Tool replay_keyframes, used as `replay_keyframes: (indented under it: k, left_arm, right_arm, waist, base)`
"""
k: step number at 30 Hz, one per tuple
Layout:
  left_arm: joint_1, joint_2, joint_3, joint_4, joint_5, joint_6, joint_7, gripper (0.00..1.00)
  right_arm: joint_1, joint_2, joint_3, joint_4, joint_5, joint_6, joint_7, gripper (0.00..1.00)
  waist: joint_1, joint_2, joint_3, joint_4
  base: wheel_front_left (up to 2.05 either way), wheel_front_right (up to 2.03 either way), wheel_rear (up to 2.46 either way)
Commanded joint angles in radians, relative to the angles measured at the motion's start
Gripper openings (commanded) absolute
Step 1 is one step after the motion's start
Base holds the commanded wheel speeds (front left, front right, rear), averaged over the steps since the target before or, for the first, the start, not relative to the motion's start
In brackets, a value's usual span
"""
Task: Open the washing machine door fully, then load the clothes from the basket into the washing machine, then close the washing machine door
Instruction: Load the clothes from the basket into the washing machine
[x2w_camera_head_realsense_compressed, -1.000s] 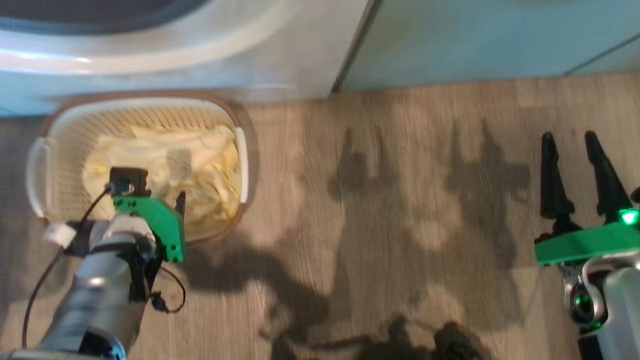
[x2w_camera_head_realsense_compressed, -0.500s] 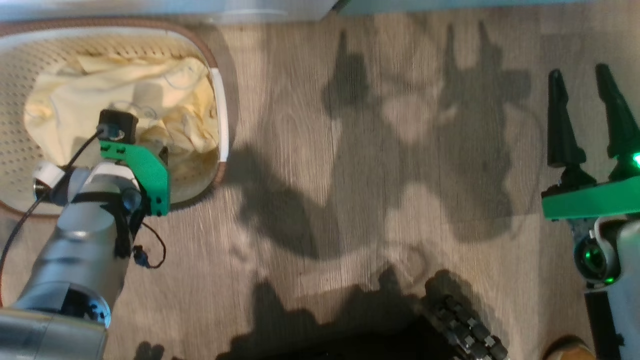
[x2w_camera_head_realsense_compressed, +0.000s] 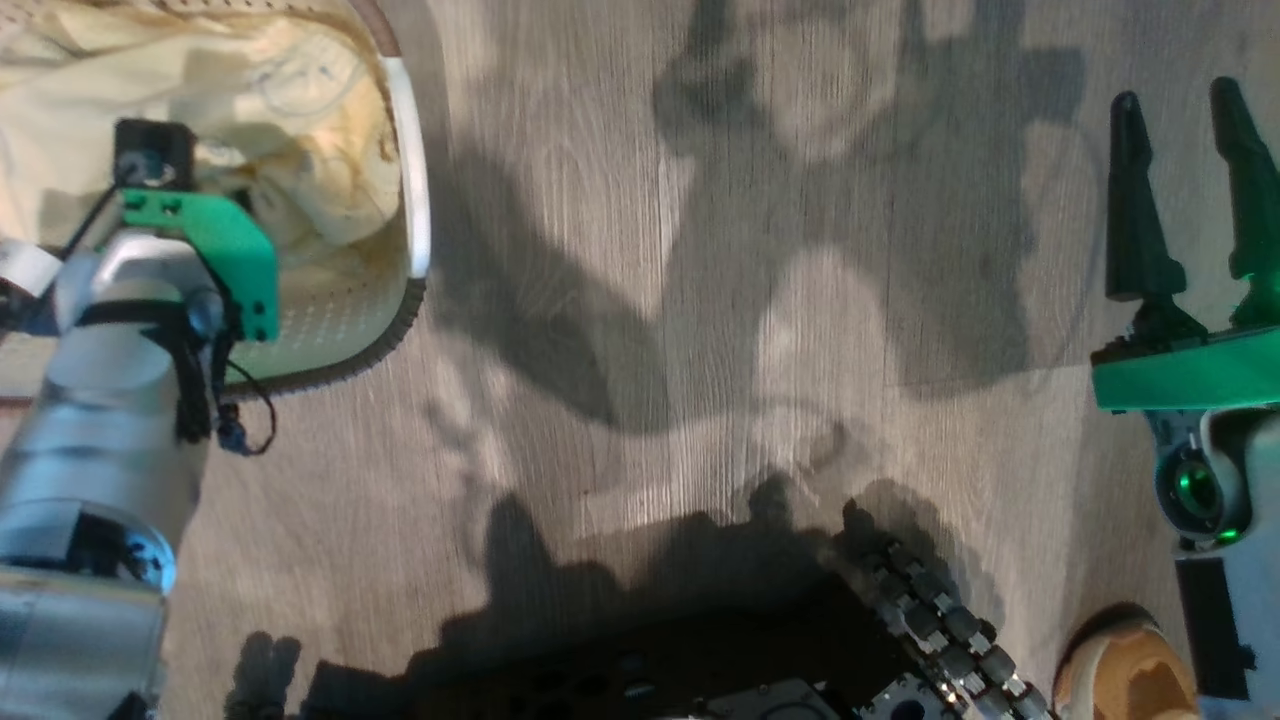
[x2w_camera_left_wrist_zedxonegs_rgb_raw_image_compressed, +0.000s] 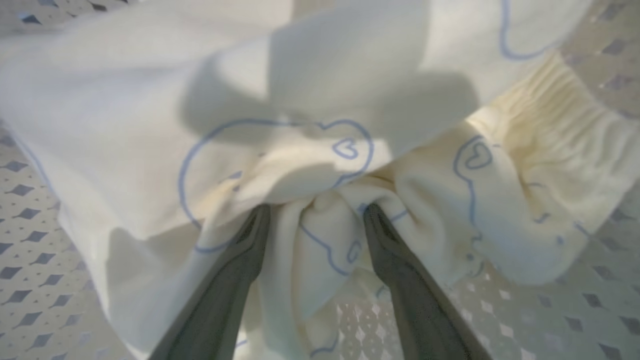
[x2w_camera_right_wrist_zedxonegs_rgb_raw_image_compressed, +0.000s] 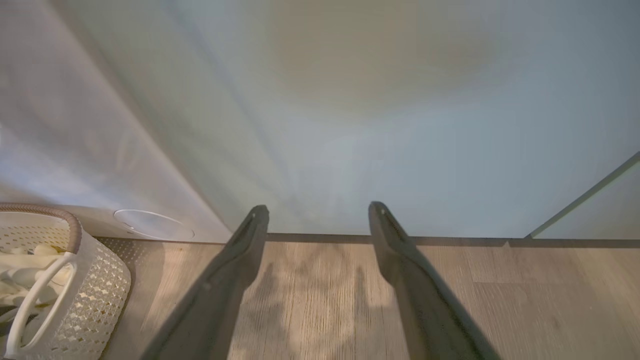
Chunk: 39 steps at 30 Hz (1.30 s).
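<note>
pale yellow clothes (x2w_camera_left_wrist_zedxonegs_rgb_raw_image_compressed: 320, 85) are heaped in the basket (x2w_camera_head_realsense_compressed: 330, 322); one fold is straddled by the spread left gripper (x2w_camera_left_wrist_zedxonegs_rgb_raw_image_compressed: 316, 215). the right gripper (x2w_camera_head_realsense_compressed: 1176, 95) is held spread above the floor (x2w_camera_head_realsense_compressed: 640, 330).

Both spread: left pincer (x2w_camera_left_wrist_zedxonegs_rgb_raw_image_compressed: 315, 210), seemingly lower, and right pincer (x2w_camera_head_realsense_compressed: 1177, 95).

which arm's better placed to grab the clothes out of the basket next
Left. The left gripper is open with its fingers pushed into the clothes inside the basket, a fold between them. The right gripper, also open, hangs over the floor, apart from the basket.
</note>
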Motion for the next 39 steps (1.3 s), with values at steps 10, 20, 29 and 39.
replay_keyframes:
  k: [10,20,29,39]
  left_arm:
    - [-0.009,0.094,0.015,-0.004,-0.008,0.048,0.031,1.00]
    - [-0.004,0.077,0.003,-0.004,-0.028,0.011,0.015,0.00]
    - [0.041,0.039,0.020,-0.004,-0.072,-0.011,-0.080,0.00]
    - [0.117,-0.007,0.032,-0.005,-0.116,-0.047,-0.164,0.00]
  right_arm:
    - [0.005,-0.011,0.025,-0.024,0.010,0.002,-0.006,1.00]
    - [0.005,-0.014,0.030,-0.017,0.006,0.002,-0.006,1.00]
    - [0.026,-0.013,0.021,-0.009,0.006,0.002,-0.006,1.00]
    - [0.067,-0.015,0.018,0.017,0.009,0.002,-0.006,1.00]
  waist:
    - [-0.0001,0.0001,0.044,-0.013]
    - [-0.0001,0.0001,0.029,-0.006]
    - [-0.0001,0.0001,-0.051,0.013]
    - [-0.0001,0.0001,-0.196,0.043]
  base:
    - [0.00,0.00,0.00]
    - [0.00,0.00,0.00]
    - [0.00,0.00,0.00]
    - [0.00,0.00,0.00]
